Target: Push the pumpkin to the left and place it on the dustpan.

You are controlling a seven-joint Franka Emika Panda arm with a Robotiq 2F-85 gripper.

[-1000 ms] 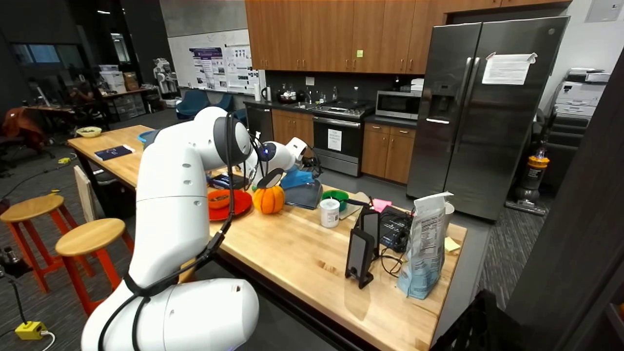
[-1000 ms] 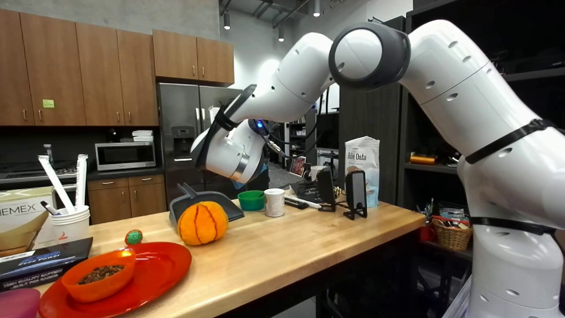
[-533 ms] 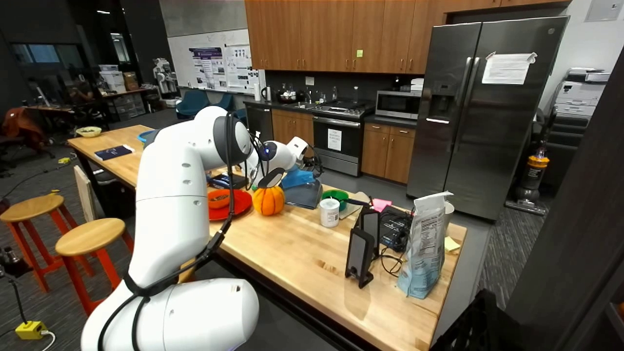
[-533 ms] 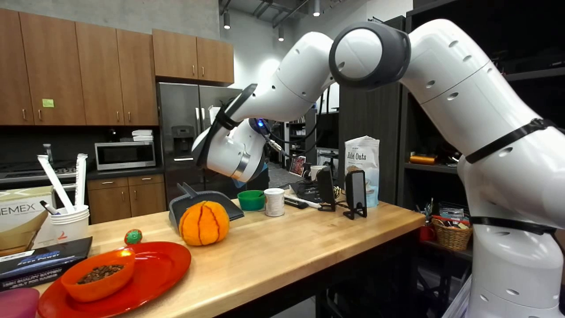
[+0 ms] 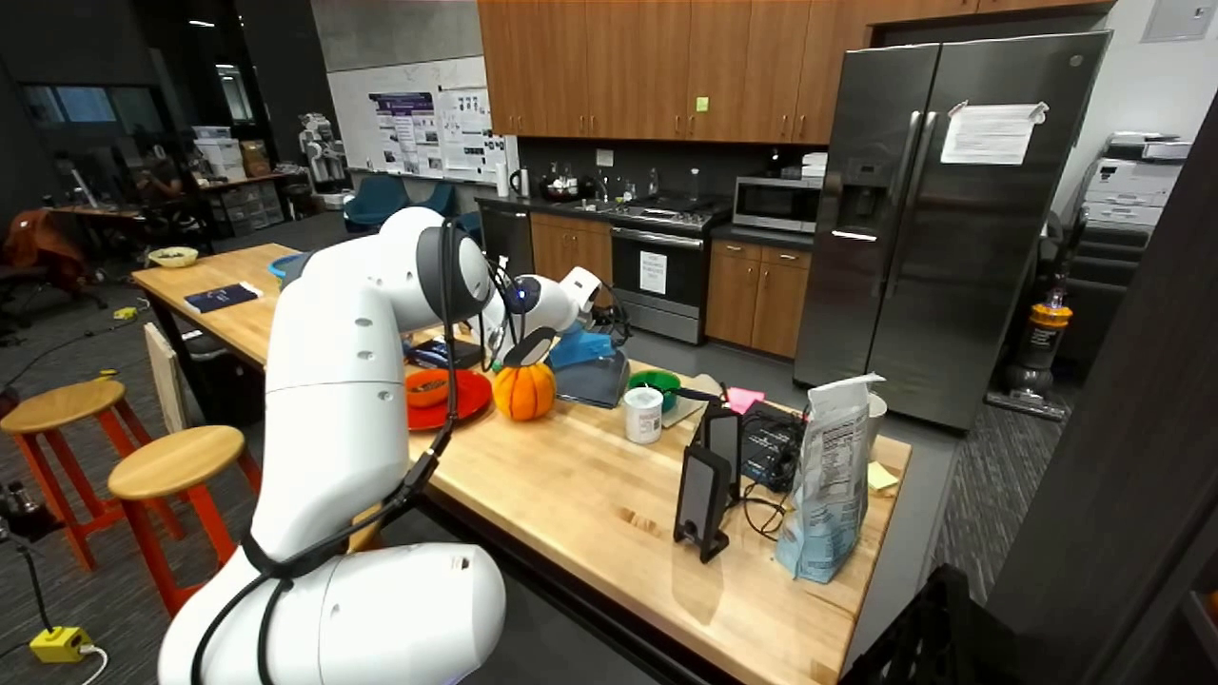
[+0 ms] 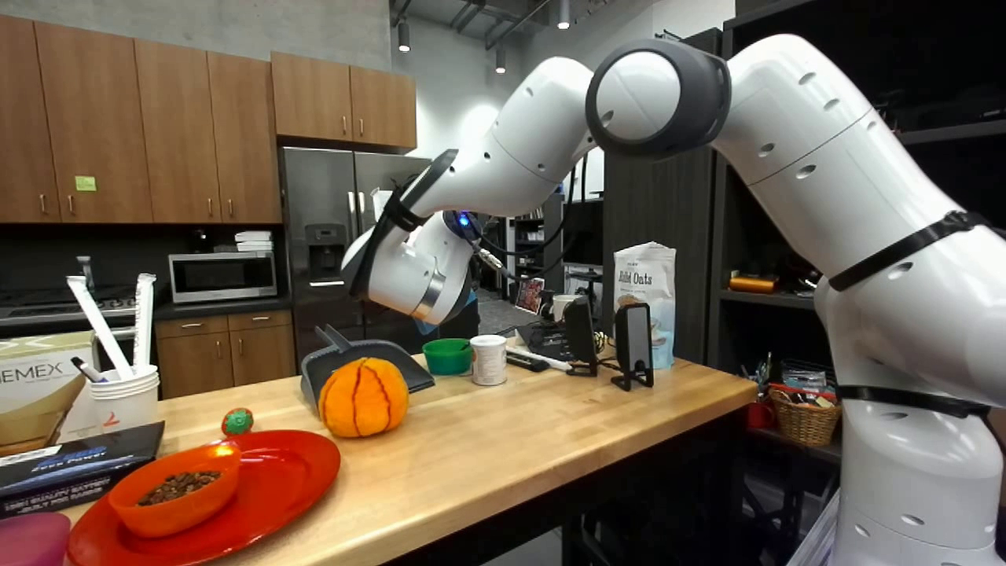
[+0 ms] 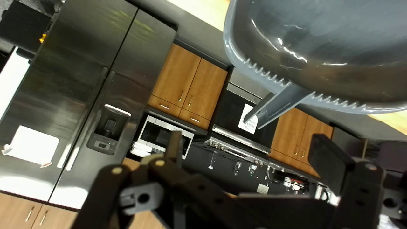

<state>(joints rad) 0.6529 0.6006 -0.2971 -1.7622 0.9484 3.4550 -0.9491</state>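
Well, we can see the gripper (image 7: 248, 144) up close in the wrist view, with its two fingers (image 7: 329, 160) spread wide apart and holding nothing. Past them, at the top of that view, we see the shiny grey dustpan (image 7: 318, 63), its handle (image 7: 279, 103) slanting down. In both exterior views, we find the round orange pumpkin (image 6: 364, 398) sitting on the wooden worktop (image 6: 550, 417), just beside the dustpan, but we cannot tell if the two touch. On the pumpkin's other side, we spot a big red plate (image 6: 291, 487) with an orange bowl (image 6: 189, 515) on it and a little round green and red thing (image 6: 237, 422) nearby. Near the dustpan we also see a green bowl (image 6: 448, 358) and a white tub (image 6: 489, 360). Farther along stand two black speakers (image 6: 634, 339) and a tall bag of oats (image 6: 660, 295).
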